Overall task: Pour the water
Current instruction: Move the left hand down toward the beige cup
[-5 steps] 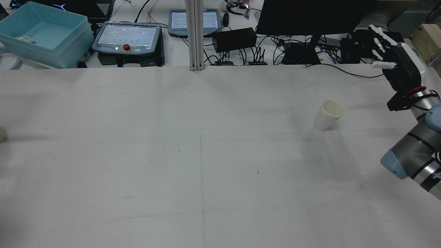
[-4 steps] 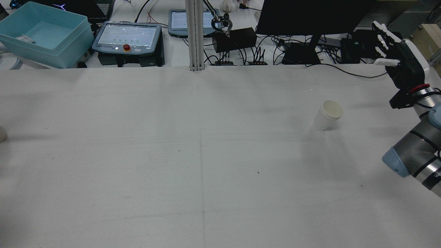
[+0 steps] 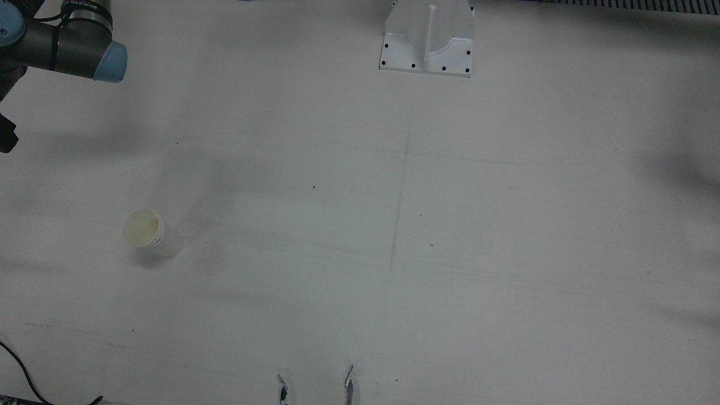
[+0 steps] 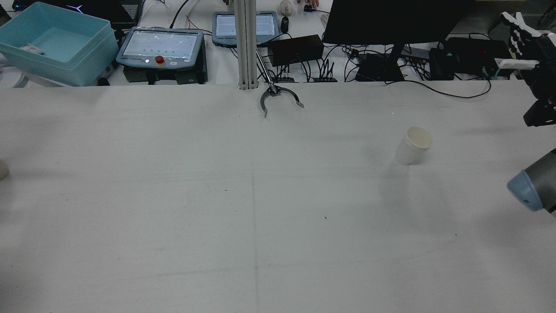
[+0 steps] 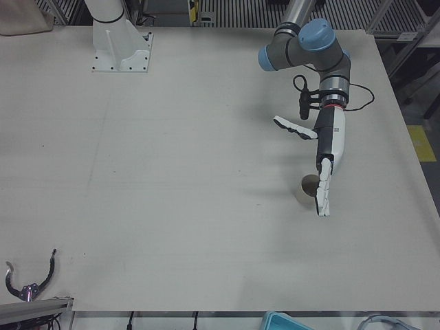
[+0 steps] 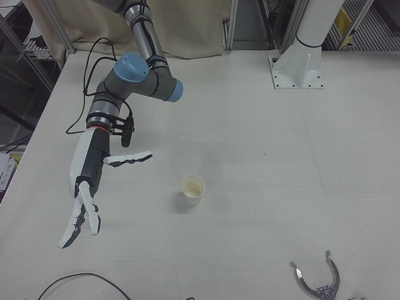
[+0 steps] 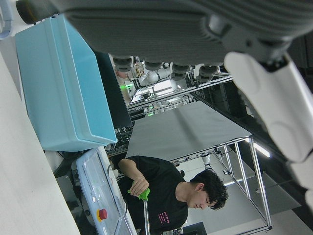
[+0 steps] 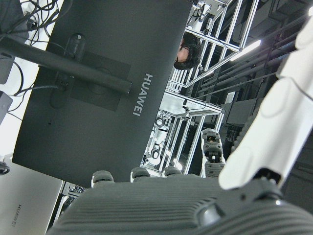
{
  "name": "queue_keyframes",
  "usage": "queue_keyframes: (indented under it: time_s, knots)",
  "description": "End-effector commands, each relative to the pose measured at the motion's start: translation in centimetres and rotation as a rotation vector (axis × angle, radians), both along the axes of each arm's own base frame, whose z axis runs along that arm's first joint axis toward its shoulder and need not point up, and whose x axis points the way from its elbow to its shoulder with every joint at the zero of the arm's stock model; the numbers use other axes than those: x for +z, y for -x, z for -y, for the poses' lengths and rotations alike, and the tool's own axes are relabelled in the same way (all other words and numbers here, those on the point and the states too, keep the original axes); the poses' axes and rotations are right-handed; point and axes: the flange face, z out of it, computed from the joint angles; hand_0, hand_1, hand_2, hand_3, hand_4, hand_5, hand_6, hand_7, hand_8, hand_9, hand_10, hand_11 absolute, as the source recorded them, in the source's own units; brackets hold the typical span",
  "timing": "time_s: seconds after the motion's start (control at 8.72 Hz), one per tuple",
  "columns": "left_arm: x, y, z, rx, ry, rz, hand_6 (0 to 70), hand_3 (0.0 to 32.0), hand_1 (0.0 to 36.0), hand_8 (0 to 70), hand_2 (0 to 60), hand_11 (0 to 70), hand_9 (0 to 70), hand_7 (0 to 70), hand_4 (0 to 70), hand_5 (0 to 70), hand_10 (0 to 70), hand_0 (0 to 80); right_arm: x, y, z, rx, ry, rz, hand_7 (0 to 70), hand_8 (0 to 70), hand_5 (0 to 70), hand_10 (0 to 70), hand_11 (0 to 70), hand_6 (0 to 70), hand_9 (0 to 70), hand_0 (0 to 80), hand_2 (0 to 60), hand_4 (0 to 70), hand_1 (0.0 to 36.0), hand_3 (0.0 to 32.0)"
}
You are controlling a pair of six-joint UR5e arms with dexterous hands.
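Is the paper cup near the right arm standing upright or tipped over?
Upright: the paper cup stands on its base on the table, mouth facing up.

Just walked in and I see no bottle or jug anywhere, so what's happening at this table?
No pouring is under way. Both robot hands are open and hold nothing. The right hand hangs well apart from the white paper cup, which stands upright on the white table. The left hand hangs close to a second pale paper cup. A metal grabber claw on a pole reaches over the table's operator side, apparently held by a person.
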Motion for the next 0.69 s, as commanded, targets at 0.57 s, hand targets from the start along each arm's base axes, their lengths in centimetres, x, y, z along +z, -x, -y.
queue_keyframes:
  time_s: [0.57]
  knots:
    - [5.3, -0.2, -0.9, -0.062, -0.222, 0.238, 0.0, 8.0, 7.0, 0.0, 4.9, 4.5, 0.0, 5.1, 5.0, 0.0, 2.2, 43.2, -3.7, -7.8, -5.9, 0.111, -0.037, -0.149, 0.0, 0.2, 0.0, 0.0, 0.0, 0.0, 0.5, 47.2, 0.0, 5.5, 4.3, 10.6]
